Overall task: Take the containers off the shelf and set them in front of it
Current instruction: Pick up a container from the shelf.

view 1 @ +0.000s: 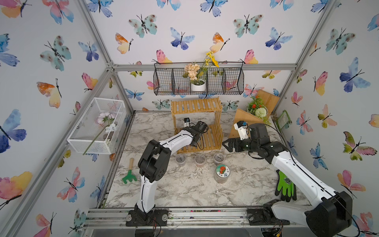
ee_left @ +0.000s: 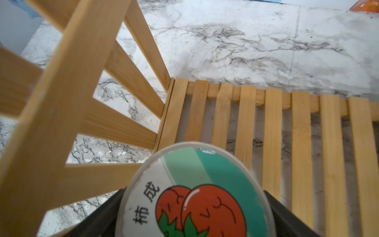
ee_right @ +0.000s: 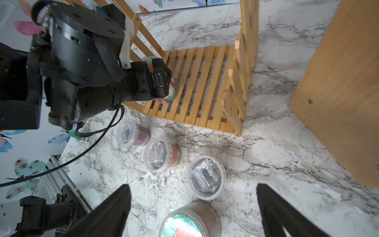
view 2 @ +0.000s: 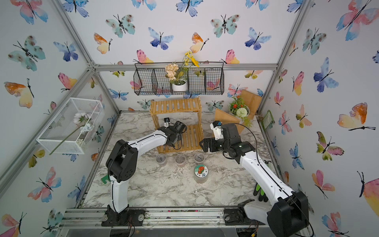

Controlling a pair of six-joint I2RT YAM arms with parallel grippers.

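Jaws on my left gripper [ee_right: 163, 82] stand spread wide, one to each side of a jar [ee_left: 205, 184] whose white lid shows red fruit on green. I cannot see whether they press on it. That jar is inside the bamboo shelf [view 1: 196, 105], at the left end of its lower slatted board.

My right gripper [view 1: 225, 146] hangs just off the shelf's front right corner, its jaws apart with nothing between them. A plain wooden box [ee_right: 338, 82] stands near it.

On the marble table [view 1: 184, 190], just in front of the shelf, I see three clear lidded cups in a row: a purple-labelled cup [ee_right: 133, 133], a red-labelled cup [ee_right: 162, 153] and a third cup [ee_right: 206, 177] whose label I cannot make out. A second jar [view 1: 222, 173] with the same pictured lid stands upright just in front of the third cup, nearer my side.
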